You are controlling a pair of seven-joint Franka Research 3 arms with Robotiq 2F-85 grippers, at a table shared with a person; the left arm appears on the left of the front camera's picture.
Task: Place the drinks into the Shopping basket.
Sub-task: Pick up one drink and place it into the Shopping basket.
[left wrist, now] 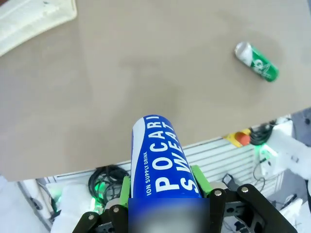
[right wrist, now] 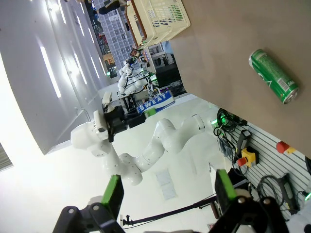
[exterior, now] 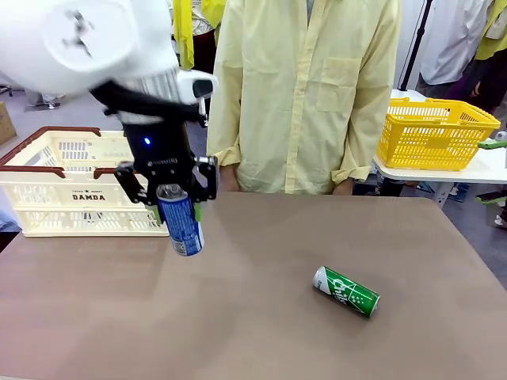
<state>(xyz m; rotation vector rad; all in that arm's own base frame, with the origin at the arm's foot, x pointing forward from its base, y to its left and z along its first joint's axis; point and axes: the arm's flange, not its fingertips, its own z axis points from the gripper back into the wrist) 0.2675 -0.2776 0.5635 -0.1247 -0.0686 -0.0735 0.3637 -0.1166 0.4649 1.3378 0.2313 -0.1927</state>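
Blue can [exterior: 184,231] clamped in the left gripper [exterior: 177,207], off the brown table [exterior: 277,340] and hanging in the air. Silver top sits up between the fingers; the body runs down below them, slightly tilted. In the left wrist view the two green pads [left wrist: 199,178] press one on each side of the can, and its length sticks out past them, white "POCARI SWEAT" lettering facing the camera. The part nearest the palm is blurred. In the front view the can hangs at the near right corner of the Shopping basket [exterior: 71,186], a cream slotted crate with dark red-brown handles marked "DAMDA", at the table's far left; the can is outside the crate, not over its opening. Green can [exterior: 346,291] lies on its side on the table, right of middle, silver top toward the left, well apart from the blue can and both grippers. Right gripper [right wrist: 168,191]: fingers spread wide, nothing between them, green can far off toward the upper right of its view. Person in pale yellow shirt [exterior: 309,95] stands at the far edge. Yellow mesh basket [exterior: 436,134] sits on a separate white table at far right.
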